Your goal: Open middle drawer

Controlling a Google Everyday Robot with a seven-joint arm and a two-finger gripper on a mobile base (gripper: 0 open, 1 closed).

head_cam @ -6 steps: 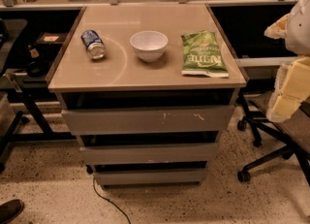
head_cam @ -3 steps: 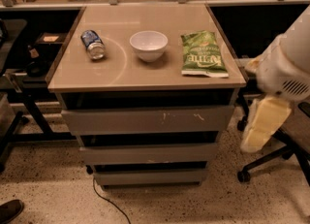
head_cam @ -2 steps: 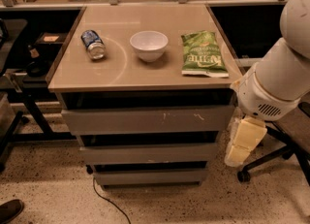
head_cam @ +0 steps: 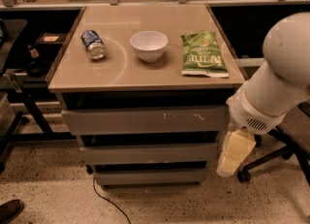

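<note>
- Beside the right flank of the cabinet point(head_cam: 121, 75), the gripper point(head_cam: 235, 153) hangs level with the middle drawer point(head_cam: 147, 154), just off its right end; whether it is released or clenched I cannot tell
- Under the scratched top drawer point(head_cam: 144, 120), above the bottom drawer point(head_cam: 151, 176), the middle drawer sits shut
- Step in hand, by my judgement: the approach, with no hold on the drawer yet
- Next move calls for reaching the dark gap above the handleless front, hooking its top edge, then pulling straight out

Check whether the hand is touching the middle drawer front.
Cannot tell. In the camera view the hand hangs at the right end of the middle drawer, level with its front; neither contact nor a gap shows plainly.
</note>
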